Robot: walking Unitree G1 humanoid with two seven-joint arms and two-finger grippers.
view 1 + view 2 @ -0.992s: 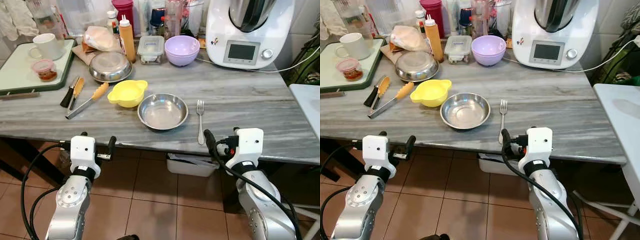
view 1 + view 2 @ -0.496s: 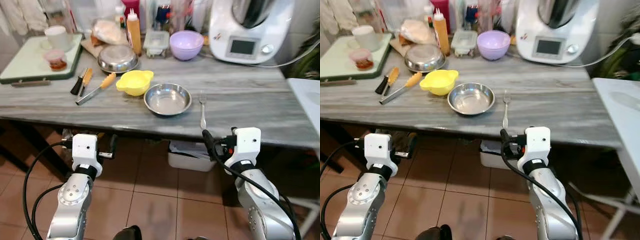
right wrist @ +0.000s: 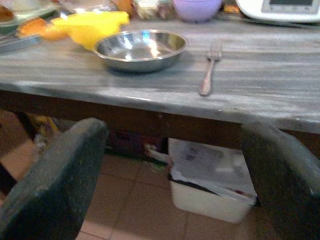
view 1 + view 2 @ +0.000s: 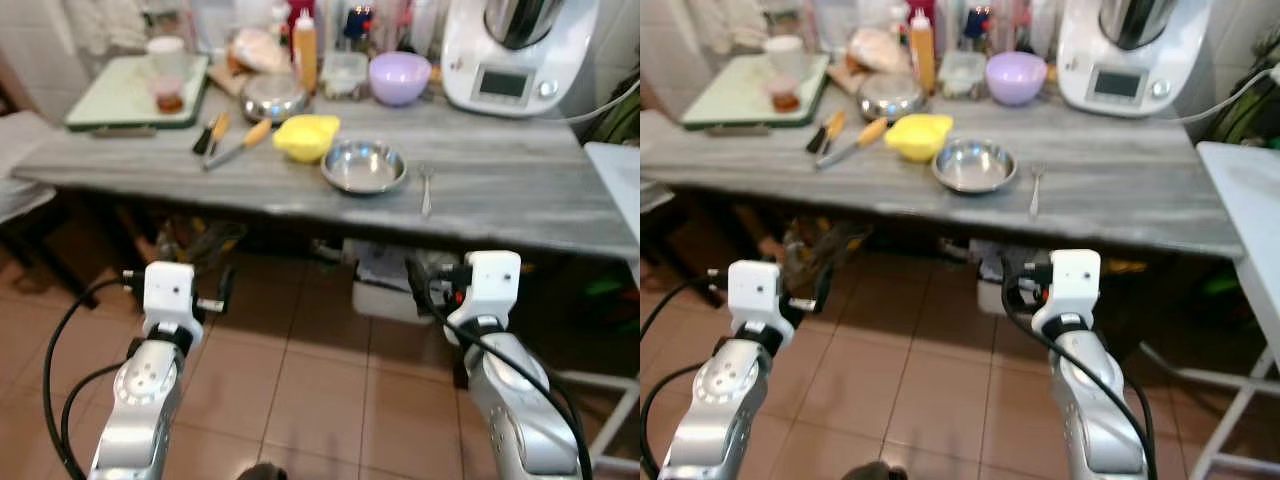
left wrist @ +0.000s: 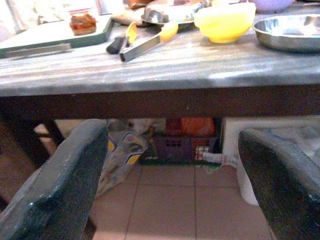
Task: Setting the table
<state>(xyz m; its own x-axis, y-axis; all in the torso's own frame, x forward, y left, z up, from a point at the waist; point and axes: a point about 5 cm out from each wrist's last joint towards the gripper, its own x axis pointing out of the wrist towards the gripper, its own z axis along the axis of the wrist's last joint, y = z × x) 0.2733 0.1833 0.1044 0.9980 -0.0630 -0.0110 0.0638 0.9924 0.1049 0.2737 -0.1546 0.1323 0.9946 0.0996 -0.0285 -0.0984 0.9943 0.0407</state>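
We're standing back from the grey marble-look table [image 4: 520, 195], arms low over the brown tiled floor [image 4: 320, 390], short of the table's front edge. The head views are a bit blurred.

On the table, largest first: white kitchen machine [image 4: 520, 50] at the back right corner, green tray [image 4: 120, 95] at the back left with a white mug [image 4: 165, 55] and a small lidded tub [image 4: 168, 95] on it. Mid-table, the steel bowl [image 4: 364, 166] sits near the front edge, yellow bowl [image 4: 306, 137] just beside it to the left, touching or nearly so, we can't tell which. A second steel dish [image 4: 272, 97] lies behind the yellow one, a lilac bowl [image 4: 400, 77] further back right. Tongs with an orange grip [image 4: 235, 146] lie left of the yellow bowl. The fork [image 4: 426, 188] lies right of the steel bowl, apart from it, tines pointing away from us.

Under the table: white bin [image 3: 212, 187] and some bags.

Left gripper [image 5: 172, 175]: fingers spread wide, nothing between them, pointing at the table's underside. Right gripper [image 3: 175, 175]: same, fingers wide apart and empty, aimed below the steel bowl and fork.
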